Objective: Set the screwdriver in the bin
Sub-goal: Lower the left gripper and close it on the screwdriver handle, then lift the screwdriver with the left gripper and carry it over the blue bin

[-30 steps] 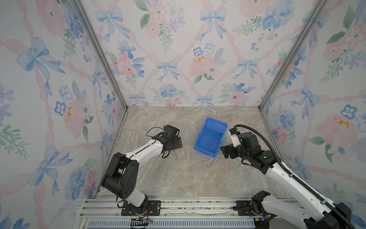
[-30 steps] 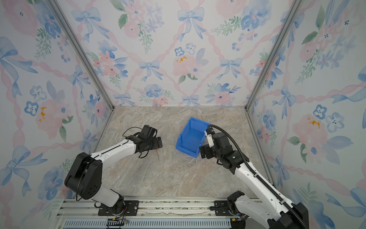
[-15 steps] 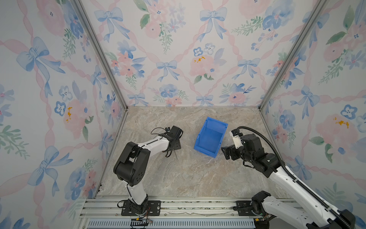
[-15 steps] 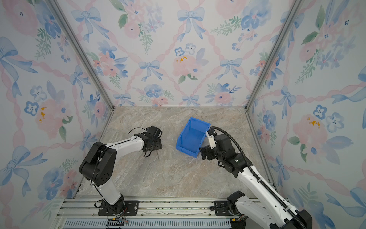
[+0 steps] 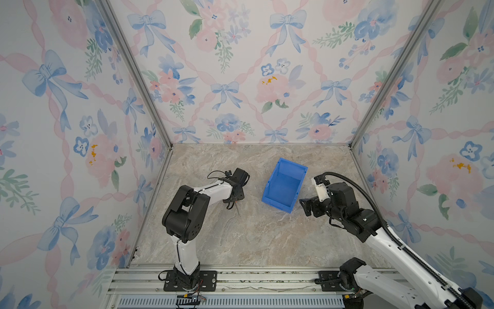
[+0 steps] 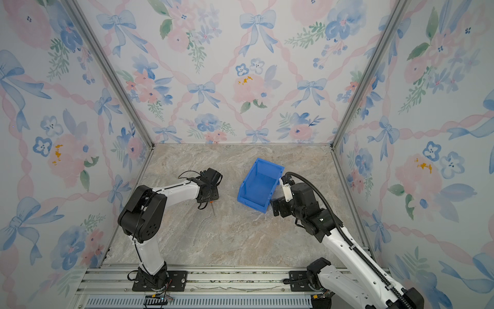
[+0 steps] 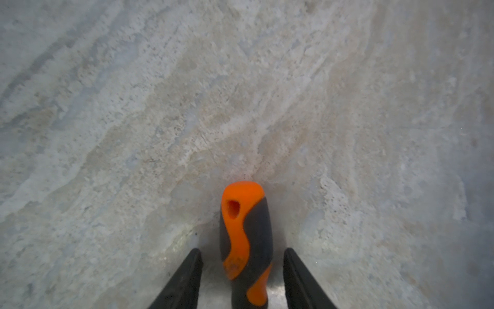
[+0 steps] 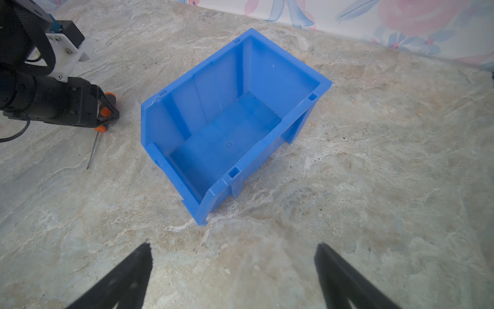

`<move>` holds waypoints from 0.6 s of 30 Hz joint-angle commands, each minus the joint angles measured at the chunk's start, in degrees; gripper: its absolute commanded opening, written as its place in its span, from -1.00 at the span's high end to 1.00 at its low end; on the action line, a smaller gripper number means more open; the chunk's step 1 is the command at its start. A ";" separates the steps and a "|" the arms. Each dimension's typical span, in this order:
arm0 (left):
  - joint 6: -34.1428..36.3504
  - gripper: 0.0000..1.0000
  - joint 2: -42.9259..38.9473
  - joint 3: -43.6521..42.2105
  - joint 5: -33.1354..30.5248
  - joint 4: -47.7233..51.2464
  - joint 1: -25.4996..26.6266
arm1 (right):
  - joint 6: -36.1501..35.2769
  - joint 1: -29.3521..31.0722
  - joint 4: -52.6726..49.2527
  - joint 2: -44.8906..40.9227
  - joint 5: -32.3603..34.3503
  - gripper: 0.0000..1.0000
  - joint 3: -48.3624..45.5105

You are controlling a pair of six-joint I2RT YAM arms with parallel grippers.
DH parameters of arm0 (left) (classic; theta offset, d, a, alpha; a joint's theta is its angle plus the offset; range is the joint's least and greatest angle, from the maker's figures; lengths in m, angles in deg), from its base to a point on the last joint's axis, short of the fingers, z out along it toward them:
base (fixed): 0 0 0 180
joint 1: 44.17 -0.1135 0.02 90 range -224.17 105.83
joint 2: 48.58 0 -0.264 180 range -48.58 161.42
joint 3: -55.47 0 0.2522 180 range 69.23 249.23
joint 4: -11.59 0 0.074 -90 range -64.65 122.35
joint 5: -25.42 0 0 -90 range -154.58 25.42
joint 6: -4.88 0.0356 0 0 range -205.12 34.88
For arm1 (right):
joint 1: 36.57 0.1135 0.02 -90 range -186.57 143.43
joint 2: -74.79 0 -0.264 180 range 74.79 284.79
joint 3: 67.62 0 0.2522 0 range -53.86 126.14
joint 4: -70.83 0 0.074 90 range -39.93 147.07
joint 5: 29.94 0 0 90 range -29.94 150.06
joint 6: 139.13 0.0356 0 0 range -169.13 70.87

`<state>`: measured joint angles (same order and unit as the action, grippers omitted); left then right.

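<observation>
Floral bow wallpaper (image 5: pixel 240 80), marble floor (image 5: pixel 254 240)

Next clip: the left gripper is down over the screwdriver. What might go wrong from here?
1. The left gripper has its jaws on either side of the screwdriver, with gaps on both sides. Being rounded, it may roll or twist when pinched.
2. Its thin shaft juts past the gripper and may catch a wall of the bin.
3. The right gripper hangs open near the bin's corner and may nudge it.

Left arm (image 5: pixel 213 191), right arm (image 5: pixel 387 242): white links, black joints. Ribbed black hose (image 5: pixel 346 178) on right; right tool (image 8: pixel 232 247) black, tapered.
</observation>
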<state>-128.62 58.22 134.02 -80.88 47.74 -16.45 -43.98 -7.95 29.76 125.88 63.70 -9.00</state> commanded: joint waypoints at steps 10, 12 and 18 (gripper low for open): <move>-0.86 0.61 2.04 0.02 0.87 0.81 0.73 | 1.22 0.38 -1.44 -1.75 1.55 -0.94 -0.82; -0.53 0.83 1.77 0.15 1.42 0.72 0.80 | 1.57 0.38 -1.44 -1.83 1.72 -0.94 -1.00; 1.13 1.00 -1.65 0.23 0.15 0.67 1.78 | 2.56 -0.19 0.53 -3.81 -1.11 -0.94 -2.07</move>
<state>-128.86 58.35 134.18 -81.79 47.72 -15.86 -42.71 -8.01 29.74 124.14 64.42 -9.44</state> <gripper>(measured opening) 0.193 0.969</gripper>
